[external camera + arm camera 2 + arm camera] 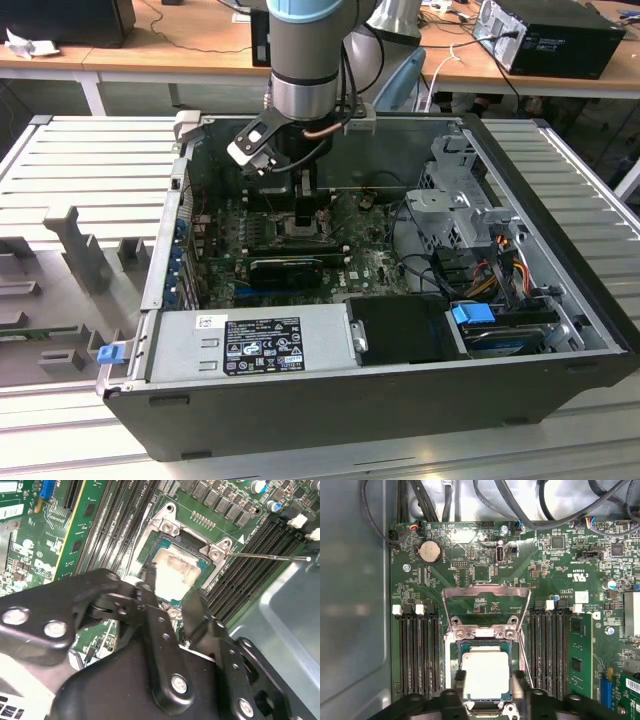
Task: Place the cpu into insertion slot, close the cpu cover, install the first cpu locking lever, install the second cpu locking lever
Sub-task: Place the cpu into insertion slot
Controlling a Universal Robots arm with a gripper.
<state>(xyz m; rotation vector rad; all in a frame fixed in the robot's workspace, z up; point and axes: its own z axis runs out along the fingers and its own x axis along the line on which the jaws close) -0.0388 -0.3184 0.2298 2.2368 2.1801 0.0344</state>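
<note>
Step in hand: placing the cpu [486, 672] into the insertion slot [485, 645] is judged to be under way or at its very end

Gripper: in both wrist views the gripper [487, 680] is seen with its fingers [459, 680] open over the chip, so it is not clamped on the cpu; in the exterior view it is found in the upper middle of the frame, low inside the computer case [400, 410]

Where the cpu is: it lies face up within the slot's rim and looks level; whether it is fully seated cannot be told

cpu cover [485, 591]: it stands open, tilted up off the slot at the hinge side, with the green circuit board [555, 565] visible through its window

Locking lever [270, 556]: a thin rod is seen unlatched, pointing away from the slot over the memory slots [420, 655]

Doing it well: the chip is best kept flat and square to the rim, with no sideways sliding and no pressing down; the grip is best eased only once all four edges are seen to lie evenly inside the rim

Counts: one cpu, one insertion slot, one cpu cover, one gripper; one lever is plainly made out; four memory slots are counted on each side of the slot; one coin cell [430, 551] is seen
</note>
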